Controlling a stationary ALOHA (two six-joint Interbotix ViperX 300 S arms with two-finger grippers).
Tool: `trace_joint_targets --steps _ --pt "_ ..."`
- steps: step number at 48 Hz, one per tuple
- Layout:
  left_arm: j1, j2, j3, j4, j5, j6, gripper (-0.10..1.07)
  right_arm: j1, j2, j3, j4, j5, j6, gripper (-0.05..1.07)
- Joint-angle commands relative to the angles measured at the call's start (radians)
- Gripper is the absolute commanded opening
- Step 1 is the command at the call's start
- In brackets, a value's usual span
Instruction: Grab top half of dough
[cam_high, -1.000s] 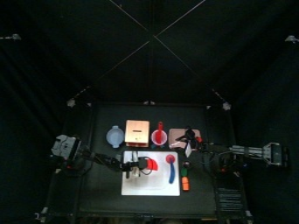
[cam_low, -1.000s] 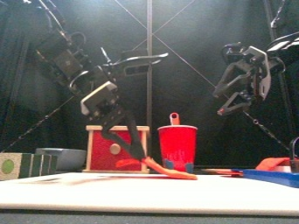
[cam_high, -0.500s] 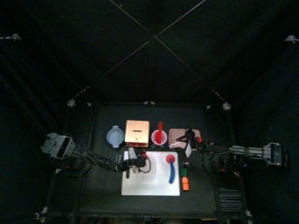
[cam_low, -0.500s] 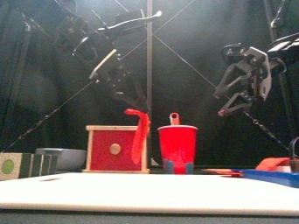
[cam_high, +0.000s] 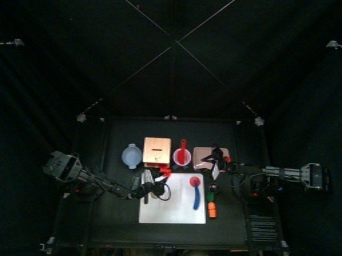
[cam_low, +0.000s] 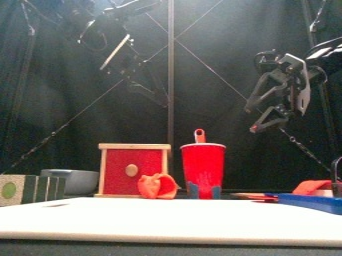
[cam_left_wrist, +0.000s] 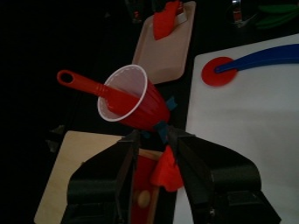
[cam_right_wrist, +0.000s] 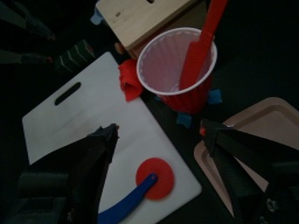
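Red cup (cam_low: 203, 168): stood upright, with a red utensil (cam_low: 199, 134) in it.
Dough (cam_low: 158, 186): lay at the white board's (cam_right_wrist: 82, 122) edge, just beside the cup, unheld.
Left gripper (cam_left_wrist: 165, 142): raised, jaws partly open, empty.
Right gripper (cam_right_wrist: 158, 131): raised, jaws wide, empty.
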Motion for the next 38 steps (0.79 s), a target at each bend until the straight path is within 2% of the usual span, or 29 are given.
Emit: trace_joint_targets --steps 1,8,13,25,30,38 --pt "-0.003 0.003 -0.006 0.003 0.006 0.002 0.73 -0.002 -0.003 -0.011 0.005 -0.003 -0.003 1.04" --pt "-0.003 0.057 0.020 0.005 0.002 0.003 0.74 -0.002 -0.003 -0.011 0.005 -0.003 -0.003 1.04" --pt "-0.009 0.100 0.009 0.005 -0.003 0.005 0.76 -0.002 -0.003 -0.011 0.005 -0.003 -0.003 1.04" --pt "-0.003 0.161 -0.003 0.003 0.000 0.012 0.93 -0.002 -0.003 -0.011 0.005 -0.003 0.000 1.04" --pt "-0.003 0.181 0.003 0.002 0.009 0.037 0.97 -0.002 -0.003 -0.009 0.005 -0.003 0.000 1.04" --pt "0.000 0.225 0.009 -0.029 0.034 0.101 0.98 -0.002 -0.003 -0.009 0.005 -0.003 0.000 1.04"
